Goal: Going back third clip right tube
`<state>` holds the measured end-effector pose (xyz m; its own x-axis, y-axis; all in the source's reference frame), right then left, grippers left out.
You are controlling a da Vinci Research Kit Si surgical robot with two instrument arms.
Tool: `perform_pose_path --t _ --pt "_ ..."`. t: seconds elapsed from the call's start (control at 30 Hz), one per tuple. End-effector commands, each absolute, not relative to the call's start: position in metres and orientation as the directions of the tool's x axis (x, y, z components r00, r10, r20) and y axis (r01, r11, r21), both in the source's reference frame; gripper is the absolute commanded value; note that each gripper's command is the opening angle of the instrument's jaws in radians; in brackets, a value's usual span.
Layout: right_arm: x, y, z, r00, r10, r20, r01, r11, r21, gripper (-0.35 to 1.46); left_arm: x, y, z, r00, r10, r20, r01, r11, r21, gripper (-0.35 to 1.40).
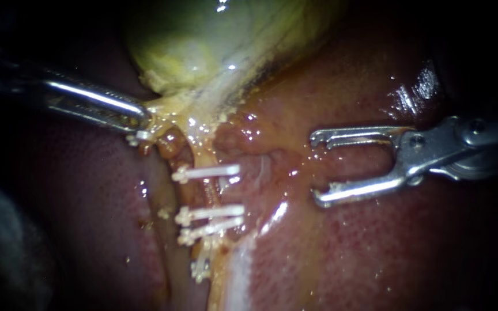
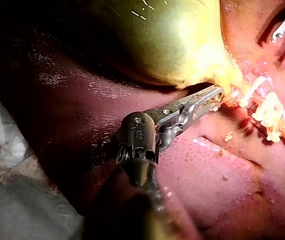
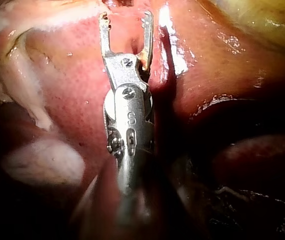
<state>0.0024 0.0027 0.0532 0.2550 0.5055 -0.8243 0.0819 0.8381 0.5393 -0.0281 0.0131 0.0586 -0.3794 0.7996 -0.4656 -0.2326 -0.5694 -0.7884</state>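
Our right instrument (image 1: pixel 315 168), jaws wide open and empty, faces the clips (image 1: pixel 210 214) set crosswise on the tube (image 1: pixel 198 151), well apart. Our left instrument (image 1: pixel 142 121) grips the gallbladder (image 1: pixel 203 46) at its neck.

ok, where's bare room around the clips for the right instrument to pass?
Free: bare liver below the right instrument, jaws open, and the strip between it and the clips. Crowded: the clips stacked on the tube, up to the left instrument gripping the gallbladder neck.

Darkness surrounds the brightly lit field, with a pale crumpled drape (image 2: pixel 5 150) at its edge.
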Motion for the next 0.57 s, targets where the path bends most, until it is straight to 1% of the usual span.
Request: perform_pose_path --t 0.03,0.27,0.57 --pt "0.0024 0.0027 0.0531 0.255 0.505 -0.824 0.083 0.838 0.540 0.50 -0.0284 0.0131 0.0591 -0.382 0.801 -0.461 -0.237 -0.567 -0.789 -0.35" --pt "0.0024 0.0025 0.0530 0.255 0.505 -0.824 0.084 0.838 0.539 0.50 -0.0298 0.0127 0.0614 -0.388 0.805 -0.449 -0.235 -0.558 -0.796 -0.35" --pt "0.0029 0.0022 0.0529 0.255 0.505 -0.825 0.082 0.839 0.538 0.50 -0.0295 0.0126 0.0611 -0.390 0.804 -0.448 -0.231 -0.557 -0.798 -0.35"
